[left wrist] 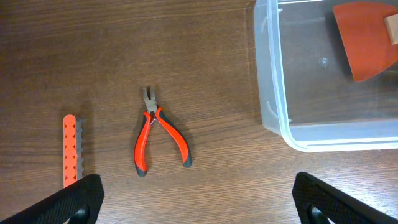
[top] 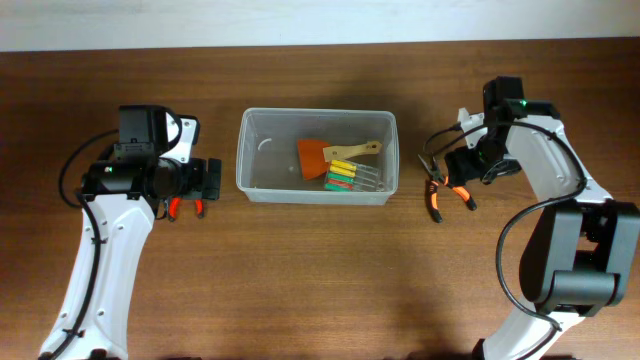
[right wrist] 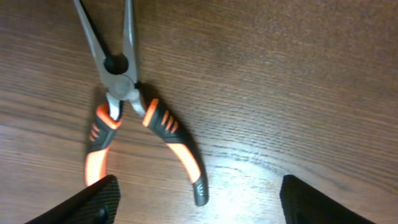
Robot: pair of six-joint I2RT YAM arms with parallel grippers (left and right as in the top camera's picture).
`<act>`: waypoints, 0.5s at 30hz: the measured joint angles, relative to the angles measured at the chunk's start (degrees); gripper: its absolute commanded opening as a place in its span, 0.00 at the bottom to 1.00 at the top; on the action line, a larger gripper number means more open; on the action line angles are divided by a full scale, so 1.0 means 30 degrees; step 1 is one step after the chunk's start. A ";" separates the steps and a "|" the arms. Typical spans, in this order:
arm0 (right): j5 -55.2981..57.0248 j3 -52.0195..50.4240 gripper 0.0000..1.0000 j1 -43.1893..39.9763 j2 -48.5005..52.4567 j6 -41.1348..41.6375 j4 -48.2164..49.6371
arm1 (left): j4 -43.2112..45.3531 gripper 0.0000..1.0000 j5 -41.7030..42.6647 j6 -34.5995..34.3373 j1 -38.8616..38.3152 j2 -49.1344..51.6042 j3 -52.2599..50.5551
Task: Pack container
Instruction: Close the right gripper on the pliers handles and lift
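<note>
1. Right gripper [right wrist: 199,211]: black fingers at the two lower corners of its wrist view. Jaws spread wide, nothing between them. Hangs directly over item 2.
2. Long-nose pliers [right wrist: 124,93]: orange-and-black handles, splayed. They lie flat on the wooden table [top: 320,280], just right of the container and apart from it, handles toward the near edge. Not packed.
3. Left gripper [left wrist: 208,208]: fingers at the lower corners of its wrist view. Jaws spread wide and empty, above items 4 and 5.
4. Small pliers [left wrist: 155,140]: red handles, short nose. They lie flat on the table to the left of the container, near it but apart. Not packed.
5. Orange toothed strip [left wrist: 71,152]: straight, with one serrated edge. It lies left of item 4; its exact kind cannot be told. Not packed.
6. Container [top: 243,150]: translucent rectangular bin, mid-table between the two arms, upright and open at the top. Contents, all in its right half:
   - orange scraper [top: 315,157] with a pale wooden handle
   - a cluster of small tools [top: 345,175] with yellow, green and red handles, near side

Status: judged partly done. Two lots are in the bin and three items remain on the table, one to the right and two to the left. Neither arm has a hold on anything. The right gripper looks best placed for the next pick, item 2.
</note>
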 measured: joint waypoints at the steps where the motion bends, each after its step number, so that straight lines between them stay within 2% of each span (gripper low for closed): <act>1: 0.0131 -0.0102 0.84 0.0000 0.0000 -0.0197 0.0160 | -0.0007 0.99 0.0000 0.0000 0.0000 0.0000 0.0000; 13: 0.0131 -0.3111 0.83 0.0000 0.0029 -0.0947 0.2827 | -0.0007 0.99 0.0000 0.0000 0.0000 0.0000 0.0000; 15: 0.0095 -0.3555 0.79 0.0000 0.0029 -0.0860 0.3373 | 0.0000 0.99 0.0000 0.0000 0.0000 0.0000 0.0000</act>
